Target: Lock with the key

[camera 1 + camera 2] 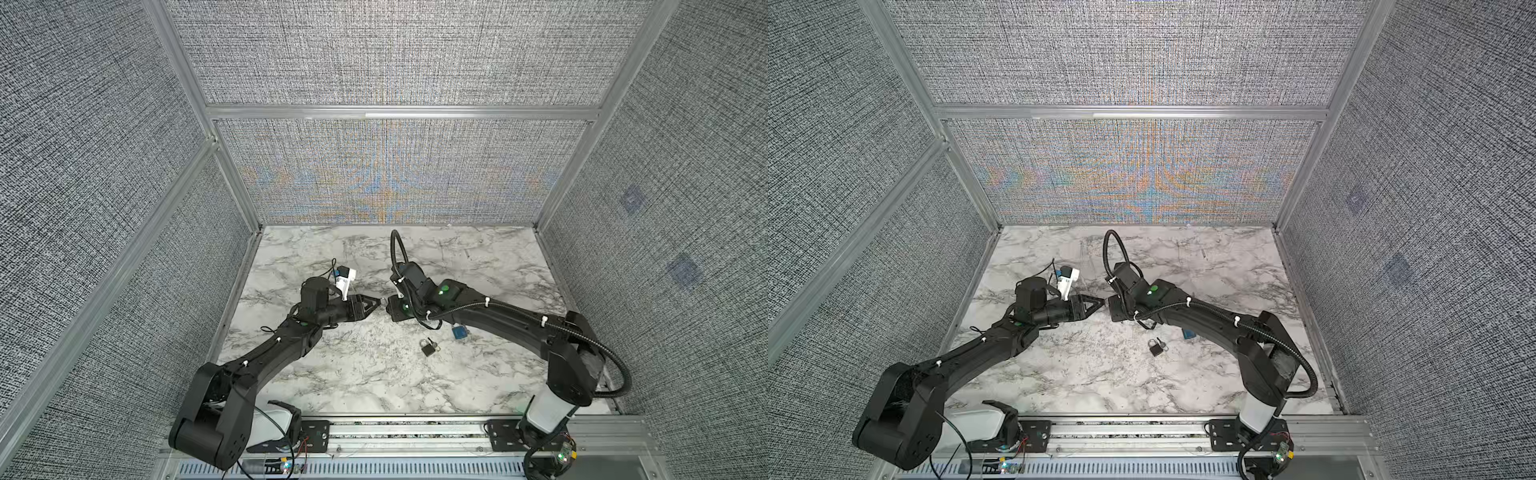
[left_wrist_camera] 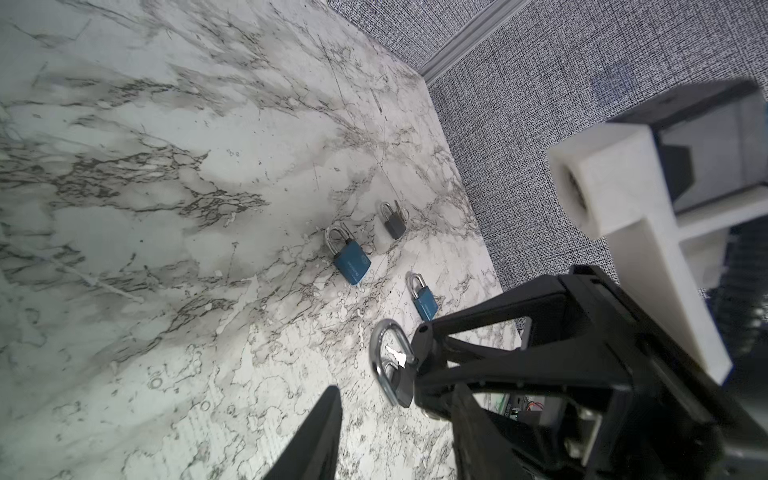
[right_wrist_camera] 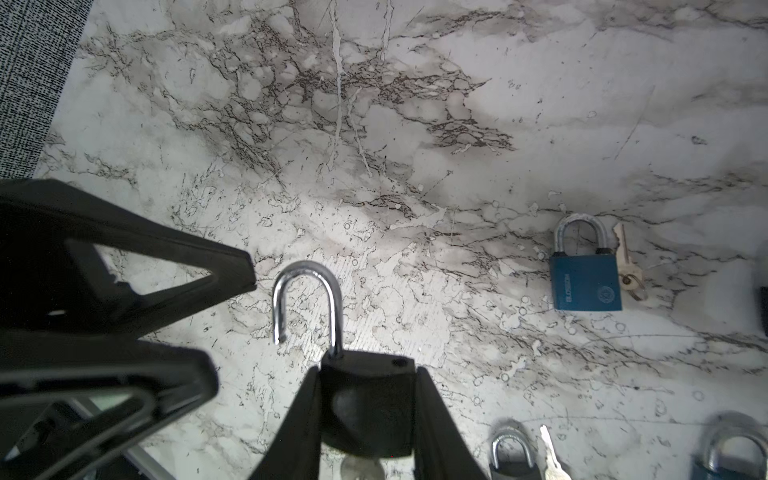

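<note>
Black plastic fingers of the right gripper (image 3: 368, 374) press on both sides of the body of a black padlock (image 3: 365, 411). It grasps this padlock and holds it above the marble table (image 1: 374, 386), near the middle of it in both top views. The steel shackle (image 3: 307, 299) of this padlock stands open: one leg sits in the body and the other end is free in the air. Under the body, between the fingers, a silvery piece shows that looks like the head of the key (image 3: 361, 466); how deep it sits I cannot tell. The left gripper (image 3: 230, 326) is just beside the free side of the shackle. Its jaws are apart and nothing is between them. More locks lie on the table: a blue padlock (image 3: 586, 282) with a loose key (image 3: 627, 266) touching its side, a second blue padlock (image 2: 426, 301), and a small dark padlock (image 1: 428, 347) more toward the front edge.
</note>
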Action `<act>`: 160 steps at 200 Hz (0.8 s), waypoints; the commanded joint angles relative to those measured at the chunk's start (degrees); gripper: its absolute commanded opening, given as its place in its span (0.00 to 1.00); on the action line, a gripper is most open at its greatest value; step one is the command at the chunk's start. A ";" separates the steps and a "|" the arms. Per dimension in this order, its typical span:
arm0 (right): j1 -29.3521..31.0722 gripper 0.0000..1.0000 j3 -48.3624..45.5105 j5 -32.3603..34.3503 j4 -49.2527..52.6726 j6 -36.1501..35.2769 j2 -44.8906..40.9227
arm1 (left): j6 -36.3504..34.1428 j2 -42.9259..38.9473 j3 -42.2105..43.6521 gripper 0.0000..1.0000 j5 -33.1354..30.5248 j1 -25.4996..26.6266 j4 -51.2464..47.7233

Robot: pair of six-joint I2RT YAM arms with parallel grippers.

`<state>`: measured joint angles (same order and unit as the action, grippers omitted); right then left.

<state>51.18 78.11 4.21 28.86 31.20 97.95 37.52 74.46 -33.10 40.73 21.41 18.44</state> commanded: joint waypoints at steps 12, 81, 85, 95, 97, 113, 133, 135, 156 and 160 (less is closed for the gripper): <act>0.30 0.27 0.03 -0.27 -1.43 0.43 -0.13 | 0.65 1.50 -0.64 0.44 1.26 0.33 3.54; 0.41 0.27 0.69 -0.52 -1.30 0.18 0.22 | 1.15 4.00 -1.61 0.35 1.54 0.92 5.36; 0.39 0.27 0.73 -0.52 -1.23 0.18 0.22 | 1.15 4.11 -1.65 0.34 1.61 0.99 5.51; 0.35 0.27 0.71 -0.54 -1.24 0.11 0.13 | 1.24 4.35 -1.71 0.32 1.68 1.08 5.61; 0.38 0.27 0.75 -0.52 -1.19 0.09 0.13 | 1.24 4.40 -1.77 0.32 1.71 1.07 5.64; 0.41 0.27 0.82 -0.56 -1.17 0.09 -0.04 | 1.24 4.72 -1.75 0.30 1.81 1.10 5.77; 0.40 0.28 0.88 -0.70 -1.06 -0.01 -0.08 | 1.33 4.91 -1.80 0.30 1.90 1.22 5.89; 0.39 0.27 0.90 -0.69 -1.04 -0.05 -0.07 | 1.33 4.93 -1.86 0.30 1.90 1.23 5.90; 0.38 0.27 0.99 -0.74 -1.04 -0.09 -0.12 | 1.42 5.04 -1.75 0.26 1.97 1.35 5.96; 0.41 0.27 0.95 -0.82 -1.04 -0.09 -0.13 | 1.42 5.00 -1.83 0.26 1.98 1.33 5.98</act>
<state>51.53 78.39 3.81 28.47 31.16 98.24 39.03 79.46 -34.59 41.80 22.74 22.63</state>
